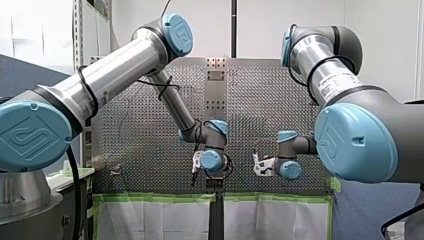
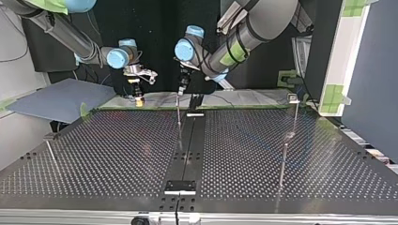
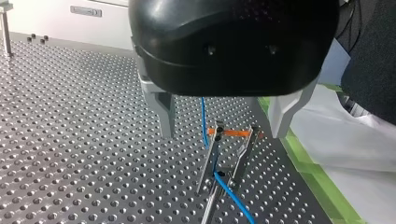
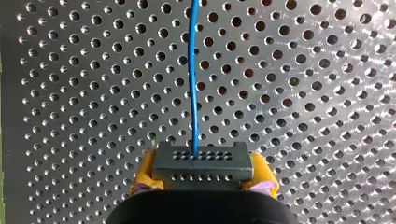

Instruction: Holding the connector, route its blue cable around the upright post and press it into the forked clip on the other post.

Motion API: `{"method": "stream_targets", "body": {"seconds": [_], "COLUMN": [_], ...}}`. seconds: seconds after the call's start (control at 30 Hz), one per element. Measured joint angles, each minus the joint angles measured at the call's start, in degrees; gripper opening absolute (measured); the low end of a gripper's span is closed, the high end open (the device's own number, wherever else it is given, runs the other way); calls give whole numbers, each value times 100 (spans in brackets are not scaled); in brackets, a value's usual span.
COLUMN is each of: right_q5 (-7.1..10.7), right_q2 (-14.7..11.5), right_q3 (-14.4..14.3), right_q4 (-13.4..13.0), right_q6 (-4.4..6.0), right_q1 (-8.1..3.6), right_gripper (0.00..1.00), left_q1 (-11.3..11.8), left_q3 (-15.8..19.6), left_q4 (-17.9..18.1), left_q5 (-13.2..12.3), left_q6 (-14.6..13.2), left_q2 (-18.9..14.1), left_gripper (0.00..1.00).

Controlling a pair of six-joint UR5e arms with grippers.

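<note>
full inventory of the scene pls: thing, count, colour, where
connector: 1, dark grey, in my right gripper.
blue cable: 1, blue, runs ahead from the connector; also at the forked clip.
forked clip: 1, metal with an orange band, under my left gripper.
posts: 4, metal, at the top view's left, middle and right (two).
perforated table: 1, silver.
black rail: 1, black, down the table's middle.
board: 1, blue-grey, beyond the table at the top view's left.
green tape: strips, green, along the table's edge.
white sheets: 2, white, past the tape.
my left gripper: 1, black with metal fingers, open.
my right gripper: 1, yellow pads, shut on the connector.
</note>
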State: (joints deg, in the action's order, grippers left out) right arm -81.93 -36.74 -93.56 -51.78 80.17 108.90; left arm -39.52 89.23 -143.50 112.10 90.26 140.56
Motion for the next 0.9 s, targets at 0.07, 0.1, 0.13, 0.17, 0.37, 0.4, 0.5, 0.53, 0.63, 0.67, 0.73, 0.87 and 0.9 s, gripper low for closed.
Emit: {"method": "stream_targets", "body": {"seconds": [0.07,0.1,0.13,0.17,0.37,0.4,0.5,0.53,0.63,0.67,0.73,0.87,0.9], "right_q5": [0,0,0,0,0,0,0,0,0,0,0,0,-1], "right_q2": [0,-1,0,0,-1,-1,-1,-1,-2,-3,-2,-1,-1], "right_q3": [0,0,0,0,-1,-1,0,-1,-1,-1,0,0,-1], "right_q4": [3,5,7,7,9,9,9,10,10,10,10,9,10], "right_q6": [0,0,-2,-3,-6,-5,-5,-6,-7,-8,-5,-4,-3], "right_q1": [1,1,2,2,4,4,4,4,6,7,8,11,12], "right_gripper": [7,7,7,7,7,7,7,7,7,7,7,7,7], "left_q1": [2,3,4,5,10,11,12,13,23,27,32,5,-5], "left_q3": [-1,-1,-1,-1,-1,-1,-1,-1,0,1,3,35,64], "left_q4": [-1,-2,-4,-6,-18,-20,-35,-58,-173,-221,-317,-501,-530], "left_q5": [0,-1,-3,-5,-6,-6,-4,1,46,68,109,142,147], "left_q6": [0,-2,-3,-5,-8,-8,-10,-13,-43,-58,-101,-225,-246], "left_q2": [0,0,0,-2,-5,-5,-4,-6,-6,-7,-10,-73,-108], "left_gripper": [100,100,100,100,100,100,100,100,100,100,100,100,100]}}
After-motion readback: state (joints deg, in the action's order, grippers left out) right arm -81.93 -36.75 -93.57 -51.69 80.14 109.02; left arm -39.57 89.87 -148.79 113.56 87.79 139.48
